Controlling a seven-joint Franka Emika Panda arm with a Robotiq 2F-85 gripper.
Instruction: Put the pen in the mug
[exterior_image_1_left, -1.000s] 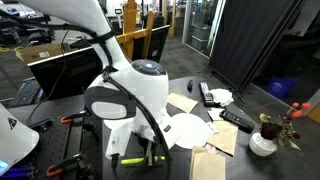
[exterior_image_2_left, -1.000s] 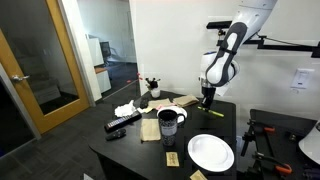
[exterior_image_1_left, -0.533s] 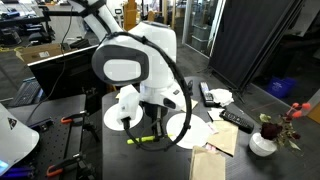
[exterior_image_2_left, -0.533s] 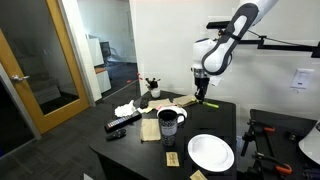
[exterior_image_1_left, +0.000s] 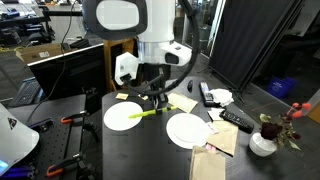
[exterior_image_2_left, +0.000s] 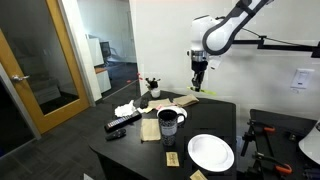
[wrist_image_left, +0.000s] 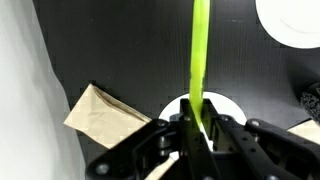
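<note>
Where the pen sits: pen (exterior_image_1_left: 146, 114) is clamped in the gripper (exterior_image_1_left: 158, 103), clear of the worktop and touching nothing else.
Claw state: closed on the pen; in the wrist view the gripper (wrist_image_left: 200, 128) has a dark finger pressed to each side of the yellow-green barrel.
Grip point: nearer the middle, so the pen (wrist_image_left: 200, 50) juts out on both sides of the fingertips.
Pen attitude: close to level in an exterior view, with one end dipping slightly.
Below the claw: a white plate (wrist_image_left: 228, 108) shows behind the fingers in the wrist view; black worktop (wrist_image_left: 120, 50) lies under the rest of the barrel.
Second plate: partly visible in the wrist view (wrist_image_left: 292, 22), at the corner of the picture.
Brown paper: a folded piece (wrist_image_left: 98, 117) lies flat on the worktop beside the plate under the claw.
Mug: dark mug (exterior_image_2_left: 168, 124) stands upright near the middle of the worktop, well apart from the pen.
Arm position: in an exterior view the gripper (exterior_image_2_left: 199, 84) hangs over the worktop's far edge, raised well above the surface.
Remote: black remote (exterior_image_2_left: 122, 123) lies near a side edge of the worktop.
Mug contents: cannot tell.
</note>
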